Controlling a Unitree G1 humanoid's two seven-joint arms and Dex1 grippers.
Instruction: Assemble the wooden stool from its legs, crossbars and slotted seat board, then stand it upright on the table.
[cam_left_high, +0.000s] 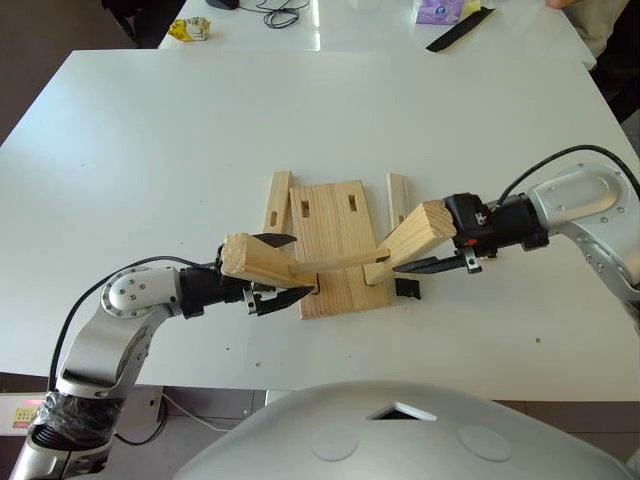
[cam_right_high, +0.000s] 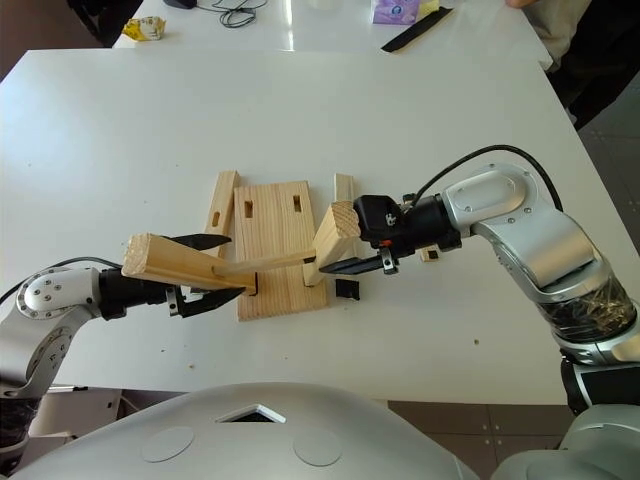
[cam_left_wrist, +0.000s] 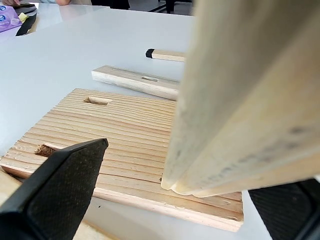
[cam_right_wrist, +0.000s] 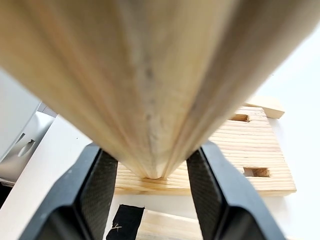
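Left: the left tool (cam_left_high: 297, 266) is open around the left leg (cam_left_high: 262, 262), which leans outward with its lower end at the near left corner of the seat board (cam_left_high: 328, 215).
Holding right: the right tool (cam_left_high: 408, 248) clamps the right leg (cam_left_high: 415, 235) between both fingers. This leg leans outward, foot at the board's near right corner.
Crossbar (cam_left_high: 335, 262): spans between the two legs, above the board's near edge.
Seat board: flat on the white surface (cam_left_high: 150, 150), its two far slots bare.
Loose bars: a left bar (cam_left_high: 277, 200) and a right bar (cam_left_high: 398, 197) lie flat just beside the board's sides.
Black end of the right bar: on the surface by the near right corner.
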